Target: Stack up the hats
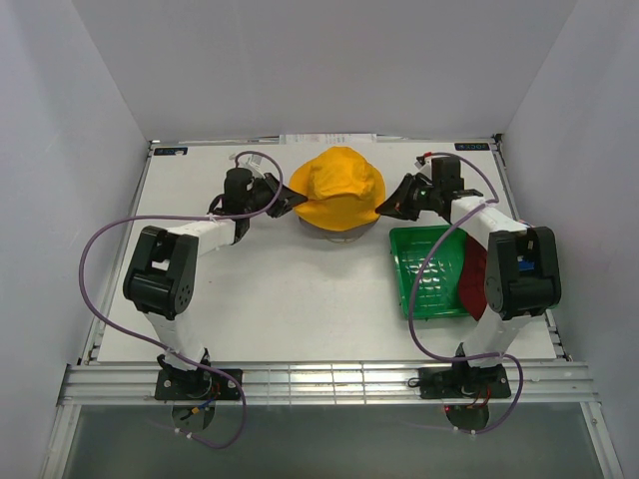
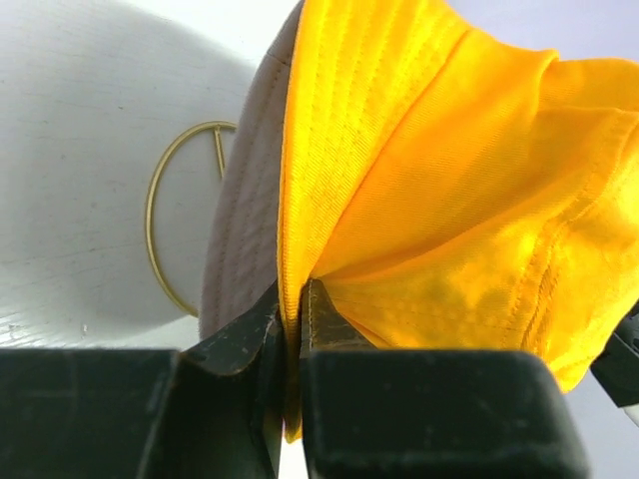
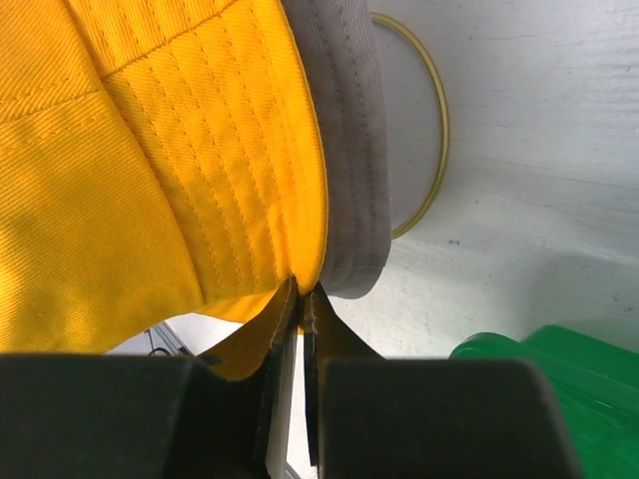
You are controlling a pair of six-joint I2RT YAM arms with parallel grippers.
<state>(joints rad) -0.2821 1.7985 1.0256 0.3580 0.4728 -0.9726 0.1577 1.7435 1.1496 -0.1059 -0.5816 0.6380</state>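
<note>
Tray [image 1: 424, 277], green plastic, sits on the table [image 1: 290, 299] right of centre, just in front of the right gripper [image 1: 383, 210]. Dark red hat [image 1: 472, 281] lies along the tray's right side. The right arm [image 1: 521, 267] covers part of it, so cannot tell how much is inside. Tray's ribbed floor shows on the left part. A tray corner also shows low right in the right wrist view.

Yellow hat [image 1: 339, 188] is at the far middle of the table, crown up and lumpy, held between both arms over a grey hat [image 1: 334, 233]. From above only a sliver of grey shows under its near edge.

Left gripper [image 1: 298, 203] has the left edge of the yellow brim. In the left wrist view the fingers are nearly closed, with the brim fabric pinched thin between the tips. The right gripper has the brim's right edge, fingers closed down to a slit on the stitched brim, same kind of pinch.

Grey brim sits just behind the yellow brim in both wrist views; touching or just apart, cannot tell. Gold wire ring [image 2: 149, 215] lies flat on the table under the grey hat, the rest of it hidden by the hats.
</note>
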